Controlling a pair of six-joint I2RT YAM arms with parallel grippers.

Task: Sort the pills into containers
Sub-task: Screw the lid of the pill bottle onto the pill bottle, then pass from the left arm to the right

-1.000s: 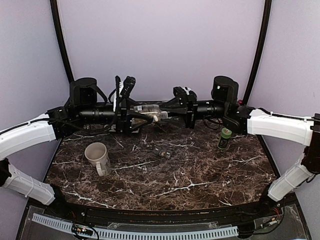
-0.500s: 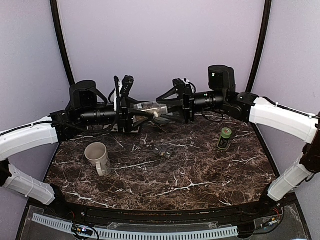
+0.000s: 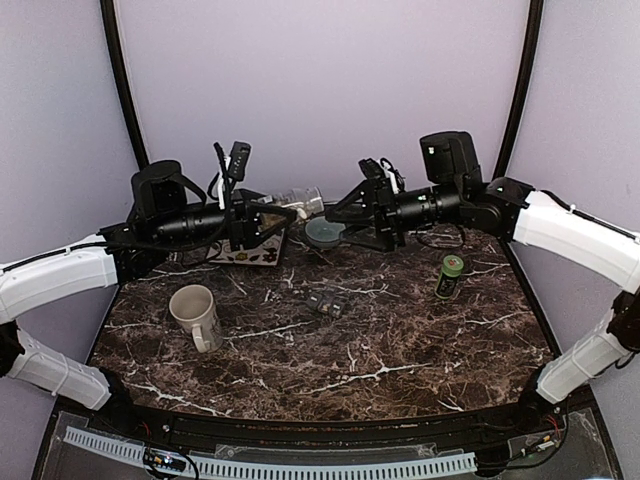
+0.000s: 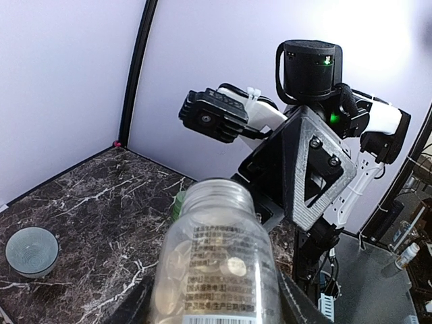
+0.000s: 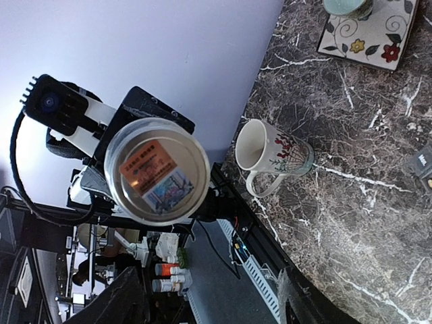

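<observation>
1. The left gripper (image 3: pixel 278 213) was clamped on the clear pill bottle (image 4: pixel 214 266). It held the bottle up off the marble table (image 3: pixel 400 350) near the back, lying roughly sideways with its mouth aimed at the right arm.
2. The bottle was capped, so the right wrist view looked straight at its clear lid. In the left wrist view you could make out pale round pills (image 4: pixel 177 260) inside.
3. The right gripper (image 3: pixel 343 213) had its jaws spread wide with nothing between them. It faced the bottle's mouth across a gap, not touching it.
4. A small grey-green bowl stood on the marble. In the top view it sat just under the right gripper's fingers, between the two grippers.
5. Other stuff: a mug (image 3: pixel 195 312) at front left, a green bottle (image 3: pixel 450 275) upright on the right, and a floral tile (image 3: pixel 250 253) below the left gripper.
</observation>
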